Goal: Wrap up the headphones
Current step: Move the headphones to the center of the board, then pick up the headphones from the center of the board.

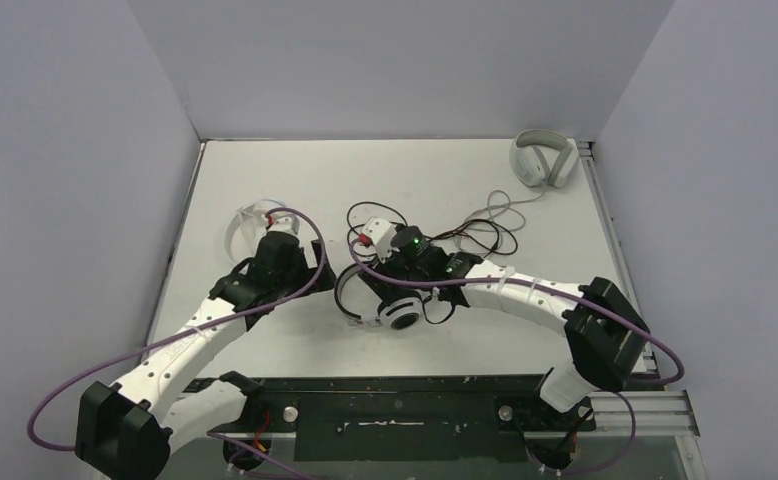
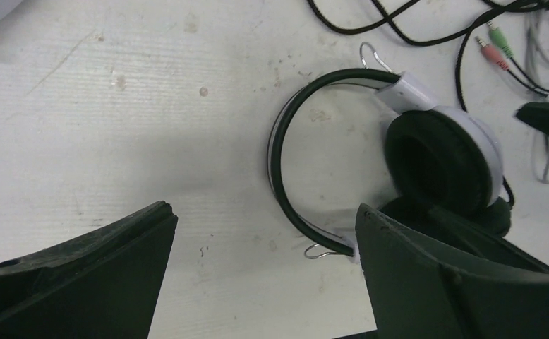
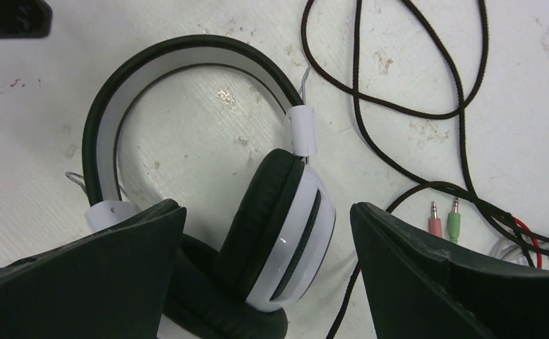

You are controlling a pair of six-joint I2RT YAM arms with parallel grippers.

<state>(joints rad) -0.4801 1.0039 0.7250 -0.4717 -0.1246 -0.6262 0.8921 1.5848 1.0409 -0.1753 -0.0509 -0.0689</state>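
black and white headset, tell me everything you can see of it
The black-and-white headset lies on the white table, ear cups overlapping. Black padded cushions, glossy white shells, a white headband edged black, thin wire sliders. Its black braided cable sprawls loose beside it, unwrapped. The right gripper straddles the cups, jaws open, not gripping.

The black-and-white headset with padded black ear cushions (image 3: 286,233) lay on the scuffed white table (image 3: 526,106), its headband arching up toward 11 o'clock. The right gripper (image 3: 266,212) stood with its dark fingers (image 3: 81,282) spread wide, one ear cup between them. A black braided cable (image 3: 354,92) looped at 1 o'clock. Pink and green jack plugs (image 3: 444,215) sat at 3 o'clock. A dark block (image 3: 10,18) at 10 o'clock was possibly another gripper.
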